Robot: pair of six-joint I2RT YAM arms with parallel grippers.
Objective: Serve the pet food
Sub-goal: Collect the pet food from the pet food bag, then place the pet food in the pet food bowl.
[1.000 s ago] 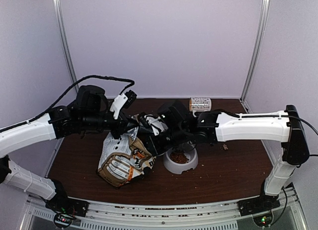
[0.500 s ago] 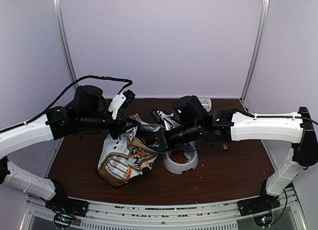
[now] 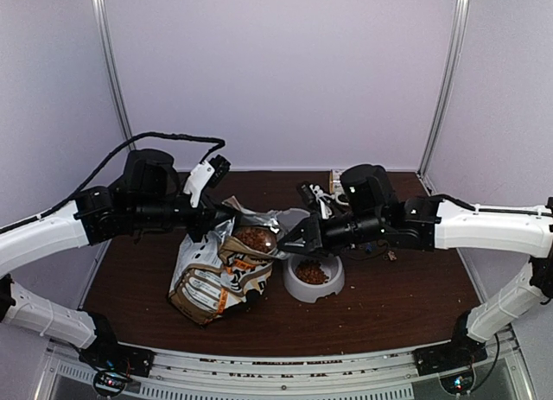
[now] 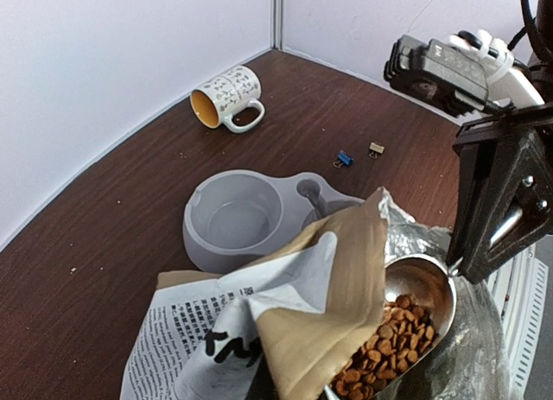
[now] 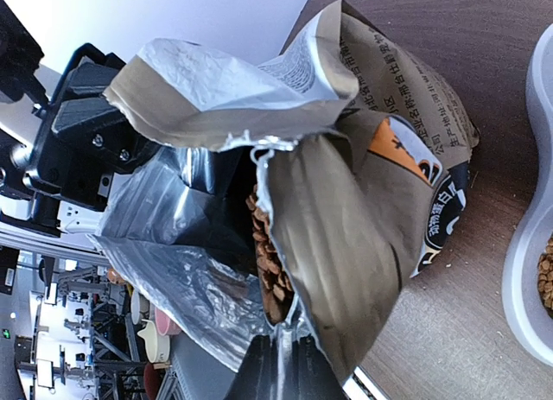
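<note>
A scoop (image 4: 429, 277) holds pet food (image 4: 389, 344), seemingly inside bag (image 4: 333, 283).

Reddish-brown pet food (image 4: 393, 331), silver scoop (image 4: 422, 275), tan-white-black printed bag (image 4: 259, 326), grey bowl (image 4: 233, 223), patterned white mug (image 4: 226, 96)

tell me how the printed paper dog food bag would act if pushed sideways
Likely floppy: the tan, white and black printed paper bag is crumpled and its foil-lined mouth sags. Probably bottom-heavy, with reddish-brown dry kibble pellets inside. A sideways push would more likely buckle its wall than slide it.
</note>
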